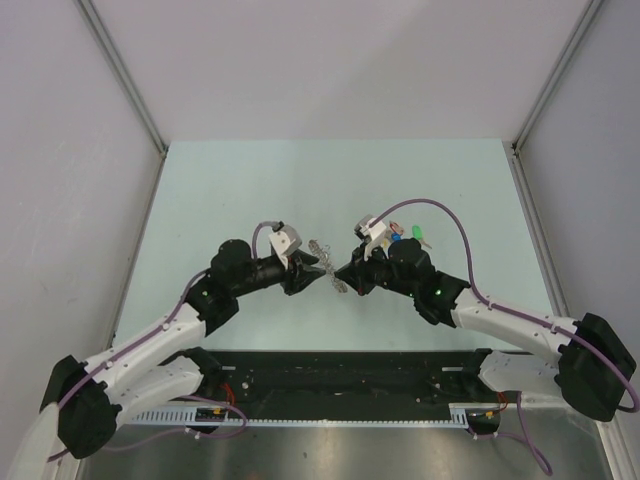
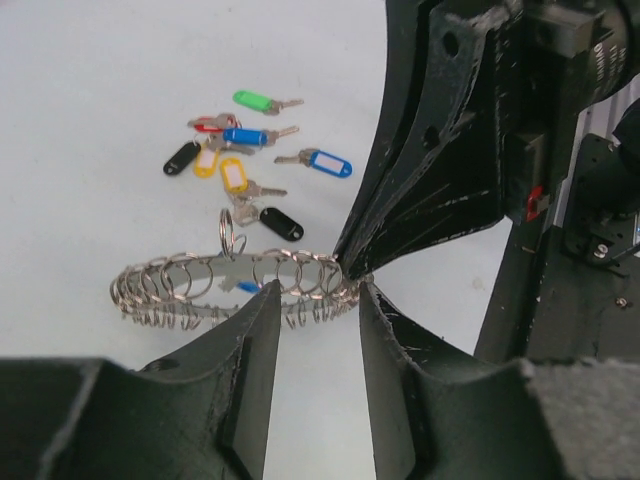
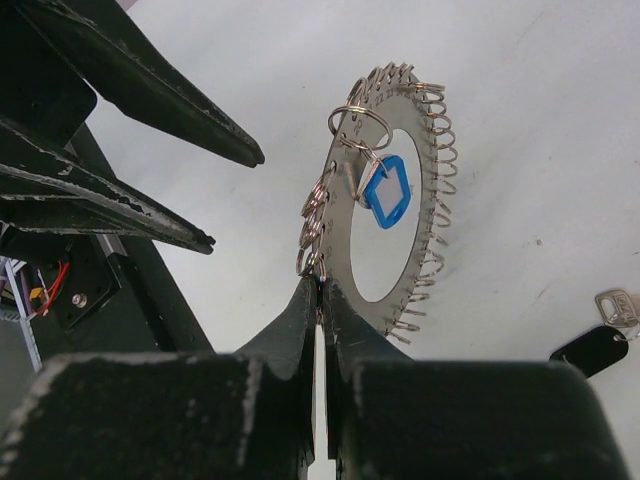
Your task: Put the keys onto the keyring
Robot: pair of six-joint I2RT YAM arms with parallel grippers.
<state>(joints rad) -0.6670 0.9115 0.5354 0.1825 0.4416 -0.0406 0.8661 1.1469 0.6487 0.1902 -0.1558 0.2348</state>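
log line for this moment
right fingers shut on flat grey metal keyring; left fingers open; blue-tagged key on ring; coloured-tag keys loose

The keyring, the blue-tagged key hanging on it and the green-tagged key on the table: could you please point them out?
keyring [image 3: 424,215]: right wrist view, flat band right of the hole.
blue-tagged key [image 3: 386,190]: right wrist view, its blue tag.
green-tagged key [image 2: 255,100]: left wrist view, its green tag.
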